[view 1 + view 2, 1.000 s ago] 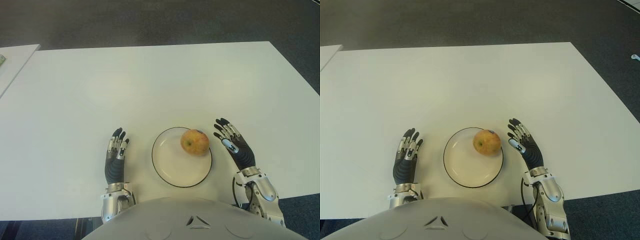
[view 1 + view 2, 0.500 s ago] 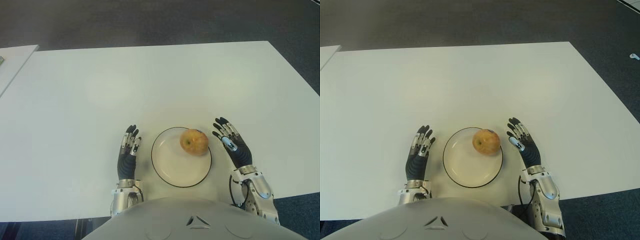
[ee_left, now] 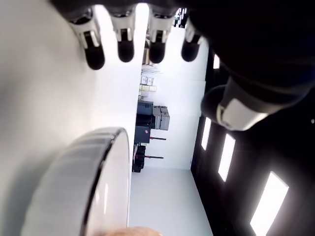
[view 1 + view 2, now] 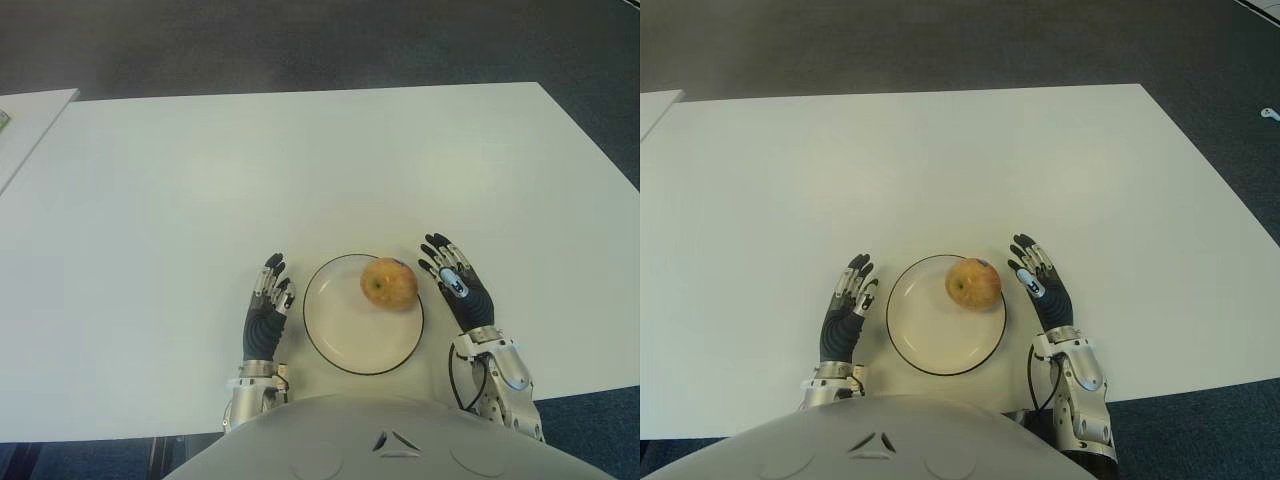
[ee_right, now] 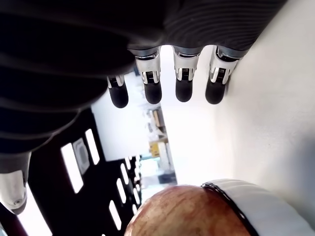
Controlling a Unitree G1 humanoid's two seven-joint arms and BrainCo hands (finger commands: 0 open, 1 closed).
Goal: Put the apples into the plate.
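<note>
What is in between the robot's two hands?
In the eye views, the plate lies between the left hand and right hand, with the apple on its right side. Both hands are open.

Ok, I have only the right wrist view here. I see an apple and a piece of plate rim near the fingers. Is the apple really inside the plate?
Observer: Yes. The round yellow-red apple lies inside the white round plate with the dark rim, in its far part, on the side toward the right hand.
Operator: And where is the other hand?
Observer: The left hand shows just left of the plate, fingers extended and holding nothing.
Operator: Is there a second apple to fetch?
Observer: No other apple shows anywhere on the white table in the eye views.
</note>
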